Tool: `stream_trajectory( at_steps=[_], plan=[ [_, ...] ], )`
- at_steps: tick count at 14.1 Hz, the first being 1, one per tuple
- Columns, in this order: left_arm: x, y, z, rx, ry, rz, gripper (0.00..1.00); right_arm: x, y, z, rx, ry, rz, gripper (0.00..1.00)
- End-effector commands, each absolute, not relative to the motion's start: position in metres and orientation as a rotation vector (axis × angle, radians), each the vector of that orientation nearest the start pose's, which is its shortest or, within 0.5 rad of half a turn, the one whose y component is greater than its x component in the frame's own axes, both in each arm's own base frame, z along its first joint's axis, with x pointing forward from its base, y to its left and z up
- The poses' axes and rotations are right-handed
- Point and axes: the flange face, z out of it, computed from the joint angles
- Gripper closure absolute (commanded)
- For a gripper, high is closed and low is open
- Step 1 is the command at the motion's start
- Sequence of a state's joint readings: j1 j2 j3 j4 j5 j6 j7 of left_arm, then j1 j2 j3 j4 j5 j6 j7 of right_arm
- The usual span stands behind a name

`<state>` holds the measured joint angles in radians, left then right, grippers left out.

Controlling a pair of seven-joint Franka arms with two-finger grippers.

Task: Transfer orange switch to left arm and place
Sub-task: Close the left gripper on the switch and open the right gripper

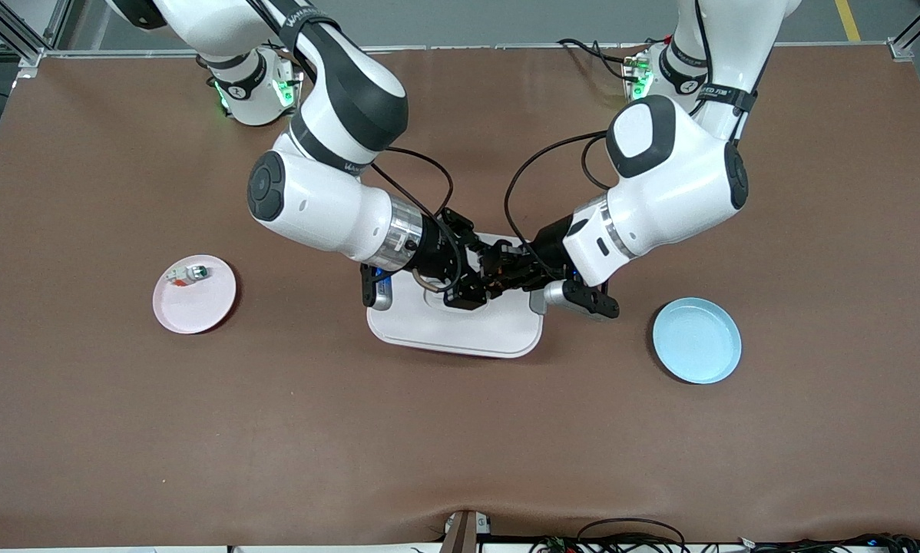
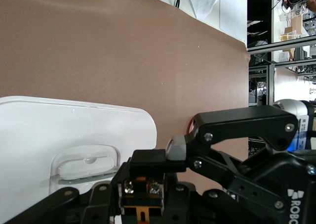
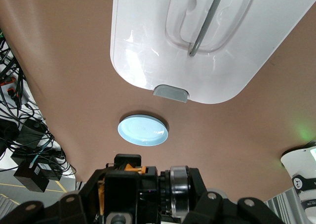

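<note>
Both grippers meet in the air over the white box (image 1: 460, 329), above its lid handle. The orange switch (image 1: 491, 279) is a tiny black block with orange parts, pinched between them. My right gripper (image 1: 481, 281) comes from the right arm's end and is shut on the switch. My left gripper (image 1: 501, 275) meets it from the other end and is also shut on it. In the left wrist view the switch (image 2: 143, 204) sits in my left gripper (image 2: 143, 194) over the box (image 2: 74, 130). In the right wrist view my right gripper (image 3: 126, 187) holds the switch (image 3: 134, 169) above the box (image 3: 197, 46).
A pink plate (image 1: 199, 307) with a small white-and-green part (image 1: 187, 273) lies toward the right arm's end. A blue plate (image 1: 696, 339) lies toward the left arm's end, also in the right wrist view (image 3: 143, 130). Brown mat covers the table.
</note>
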<state>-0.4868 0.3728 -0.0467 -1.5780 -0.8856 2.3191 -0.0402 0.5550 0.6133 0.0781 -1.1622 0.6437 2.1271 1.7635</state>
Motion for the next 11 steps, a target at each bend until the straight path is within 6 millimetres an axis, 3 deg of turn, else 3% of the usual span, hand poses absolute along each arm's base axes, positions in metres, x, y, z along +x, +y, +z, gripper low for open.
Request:
stream_trajectory(
  at_steps=[1,2,3,4,8,11],
  plan=[
    [0.604,-0.366,0.469,2.311,0.004,0.165,1.0,0.612,0.462,0.493,-1.904,1.638,0.644,1.0],
    [0.604,-0.366,0.469,2.312,0.002,0.166,1.0,0.612,0.462,0.493,-1.904,1.638,0.644,1.0],
    [0.604,-0.365,0.47,2.311,0.002,0.167,1.0,0.612,0.462,0.493,-1.904,1.638,0.644,0.28],
    [0.604,-0.366,0.469,2.313,0.001,0.166,1.0,0.612,0.462,0.493,-1.912,1.632,0.636,0.0],
    [0.604,-0.363,0.473,2.312,-0.002,0.176,1.0,0.616,0.455,0.492,-1.925,1.622,0.622,0.0],
    [0.604,-0.359,0.48,2.309,0.003,0.179,1.0,0.617,0.447,0.489,-2.041,1.504,0.599,0.0]
  ],
)
